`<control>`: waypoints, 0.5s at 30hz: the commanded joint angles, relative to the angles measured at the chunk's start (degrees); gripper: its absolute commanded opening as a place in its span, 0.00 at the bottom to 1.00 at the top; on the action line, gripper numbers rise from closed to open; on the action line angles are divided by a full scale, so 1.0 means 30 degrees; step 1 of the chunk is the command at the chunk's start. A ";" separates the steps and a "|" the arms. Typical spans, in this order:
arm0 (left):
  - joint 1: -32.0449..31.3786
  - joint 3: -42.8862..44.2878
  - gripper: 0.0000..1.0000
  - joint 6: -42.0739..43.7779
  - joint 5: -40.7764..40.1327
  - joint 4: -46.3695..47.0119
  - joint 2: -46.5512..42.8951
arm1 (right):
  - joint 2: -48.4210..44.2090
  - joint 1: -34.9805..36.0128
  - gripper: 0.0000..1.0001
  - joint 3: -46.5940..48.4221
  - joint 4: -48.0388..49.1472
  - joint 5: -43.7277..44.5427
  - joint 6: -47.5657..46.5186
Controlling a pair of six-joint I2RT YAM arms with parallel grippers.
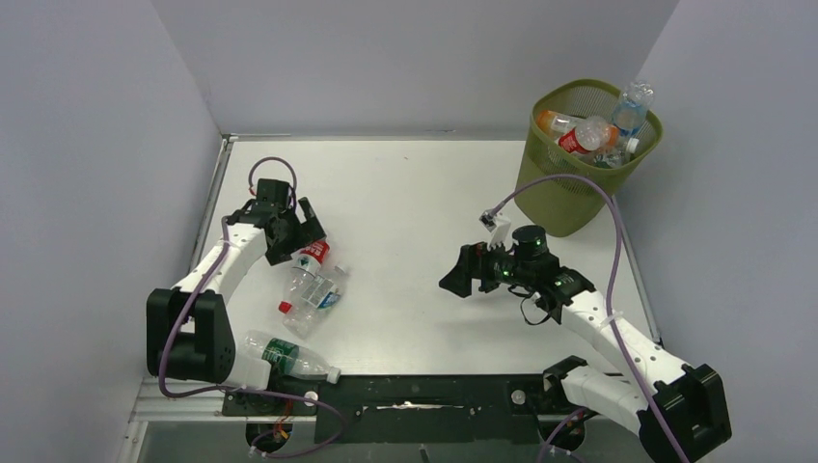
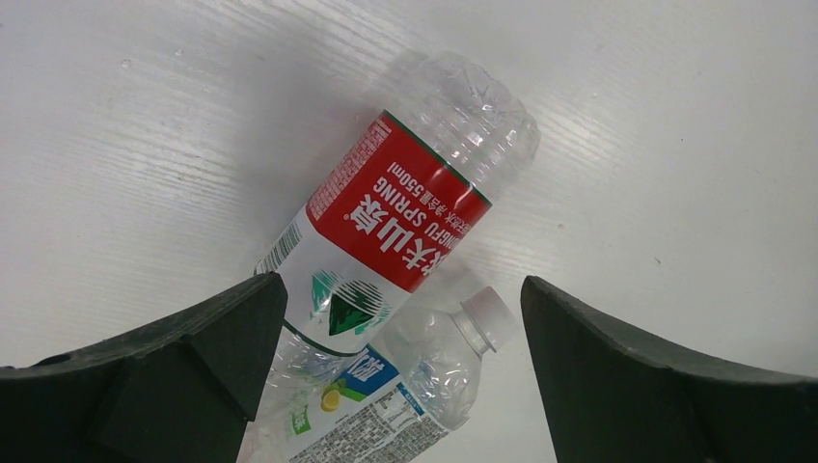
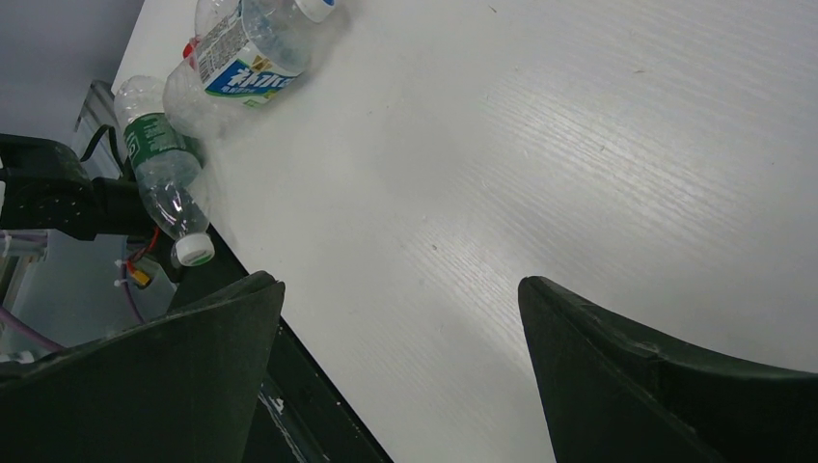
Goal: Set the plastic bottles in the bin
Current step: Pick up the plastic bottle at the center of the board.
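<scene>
Subject item: the red-label bottle (image 2: 400, 222) lies on its side on the table (image 1: 415, 193), left of centre, with its base pointing away from the arm; a blue-label bottle (image 2: 386, 395) with a white cap lies against it, and I cannot tell whether one rests on the other. A green-label bottle (image 1: 285, 355) lies apart at the near edge by the left arm's base; several more bottles (image 1: 593, 130) already sit in the bin (image 1: 579, 183) at the far right corner, heaped up to its rim.

Handling assessment: the red-label bottle appears empty, so I judge it very light; its thin clear wall should dent under a hard squeeze, and its round, smooth body may roll or slip. I would take hold across the labelled barrel, where the section is straight, and close gently.

Left end effector (image 2: 402, 289): jaws spread wide, holding nothing, over the red-label bottle; in the left wrist view the right-hand finger is clear of it, but whether the left-hand finger touches it, or how far down the jaws are, I cannot tell. The left arm reaches forward from its base with the wrist pitched down.

Right end effector (image 3: 400, 286): jaws apart, empty, poised over bare table right of centre and facing left.
</scene>
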 commanded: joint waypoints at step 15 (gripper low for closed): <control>-0.1006 -0.0328 0.81 0.1291 -0.1039 -0.0195 0.0172 | -0.0145 0.0447 0.98 -0.0988 0.2345 0.0734 0.1500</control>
